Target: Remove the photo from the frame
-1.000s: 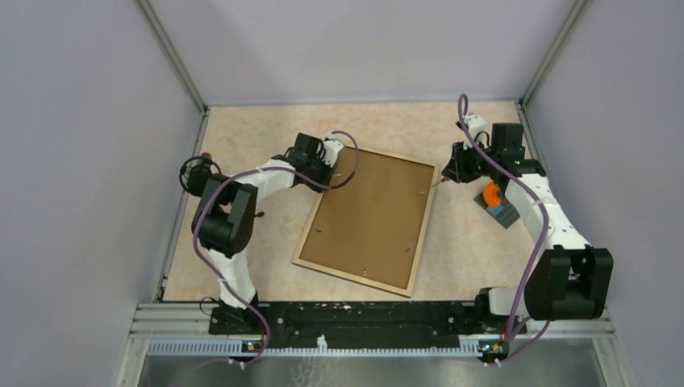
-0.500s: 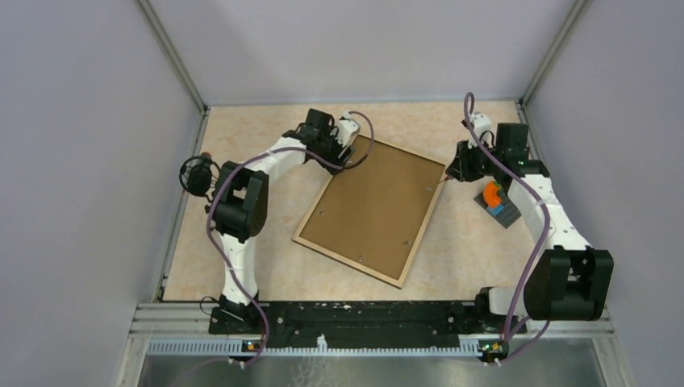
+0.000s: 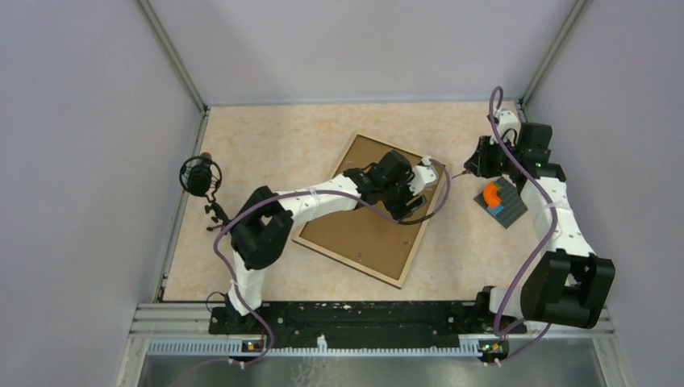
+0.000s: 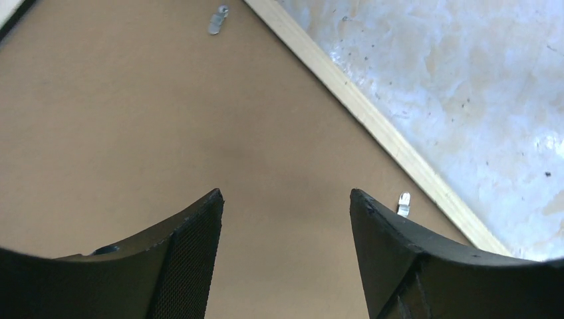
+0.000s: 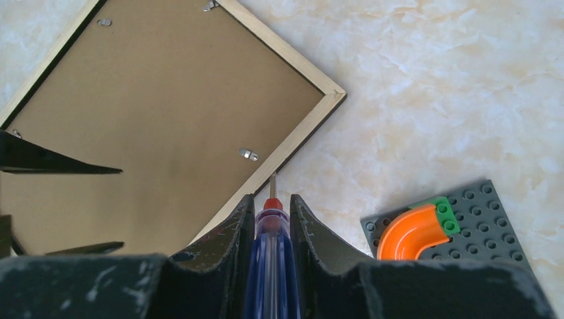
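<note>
Undoing the back clips seems in hand: the left gripper (image 4: 286,199) hangs wide over the centre frame (image 3: 359,238), while the right gripper (image 5: 273,199) clamps a screwdriver (image 5: 271,222) that should next pry the nearest clip (image 5: 249,154).

Pale lilac-grey walls (image 3: 355,48) on three sides. Aluminium corner posts (image 3: 173,56). Tabletop (image 3: 266,137) beige, marbled, dark-specked. Black rail (image 3: 363,314) along near edge. Light even, shadows soft.

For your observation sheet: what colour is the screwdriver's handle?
The screwdriver has a blue handle with a red tip; the right wrist view shows it best.
</note>
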Controlling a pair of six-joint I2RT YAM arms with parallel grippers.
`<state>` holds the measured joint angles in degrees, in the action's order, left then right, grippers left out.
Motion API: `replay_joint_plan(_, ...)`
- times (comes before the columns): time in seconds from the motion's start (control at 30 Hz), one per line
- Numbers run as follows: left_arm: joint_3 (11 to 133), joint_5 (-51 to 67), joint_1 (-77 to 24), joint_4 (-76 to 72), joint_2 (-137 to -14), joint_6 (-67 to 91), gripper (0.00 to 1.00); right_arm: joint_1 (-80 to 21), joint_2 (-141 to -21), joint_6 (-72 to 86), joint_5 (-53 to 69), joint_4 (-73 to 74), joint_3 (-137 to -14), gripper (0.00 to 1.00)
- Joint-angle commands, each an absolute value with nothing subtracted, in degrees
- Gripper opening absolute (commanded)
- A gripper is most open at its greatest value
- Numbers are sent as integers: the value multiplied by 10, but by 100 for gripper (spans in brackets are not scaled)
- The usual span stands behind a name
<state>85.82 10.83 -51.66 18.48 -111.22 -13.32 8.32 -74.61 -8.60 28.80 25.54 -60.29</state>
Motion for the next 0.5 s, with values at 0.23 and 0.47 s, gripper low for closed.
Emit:
replay_joint_plan(0.23,979,44,-579,184,-1235,-62,70,101,-713,-76,309,226,-610,0)
replay_joint_plan(0.47,1017,41,-602,192,-1286,-67,64,102,-715,-77,314,226,-609,0)
